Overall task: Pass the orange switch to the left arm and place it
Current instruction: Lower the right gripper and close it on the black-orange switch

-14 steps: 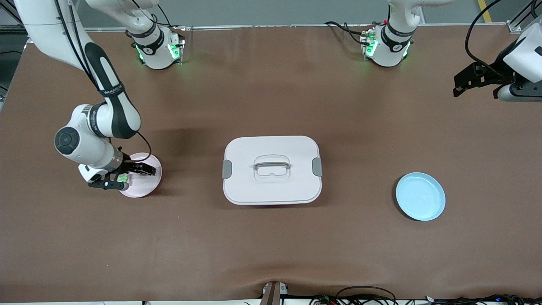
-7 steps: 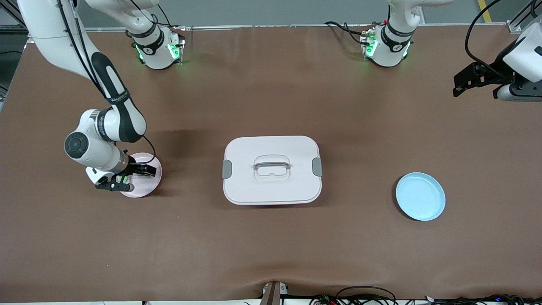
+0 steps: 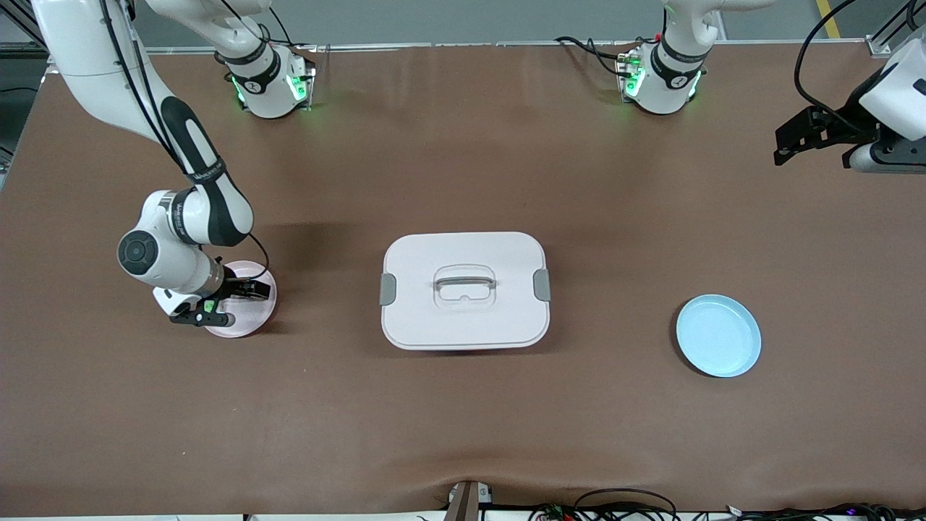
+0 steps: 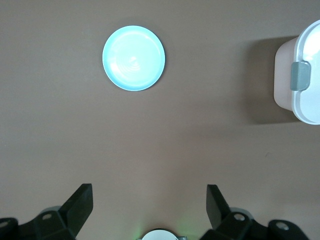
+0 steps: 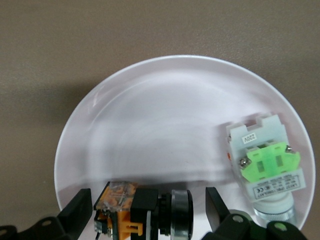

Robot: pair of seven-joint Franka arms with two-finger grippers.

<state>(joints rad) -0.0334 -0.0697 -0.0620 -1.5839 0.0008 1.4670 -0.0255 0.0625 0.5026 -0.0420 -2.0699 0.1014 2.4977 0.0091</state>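
Starting at the right arm's end of the table, we see the right gripper (image 3: 221, 300) low over the pink plate (image 3: 249, 323), its jaws spread wide. In the right wrist view the orange switch (image 5: 142, 208) lies on its side in the plate (image 5: 150, 130), between the two fingertips (image 5: 75, 212) with a gap on each side, so nothing pinches it. Beside it in the same plate lies the green switch (image 5: 267, 172), apart from the orange one.

In the middle of the table we find the box (image 3: 464, 290), lid on, with a grey latch (image 3: 388, 289) at each short side.

Toward the left arm's end sits the blue plate (image 3: 718, 335), a little nearer the front camera than the box.

The left arm waits with the left gripper (image 3: 785, 148) up above the table edge at its own end, well away from both the box and the blue plate. The left wrist view shows its jaws wide, holding nothing, with the blue plate (image 4: 133, 58) and a corner of the box (image 4: 302, 80) below.
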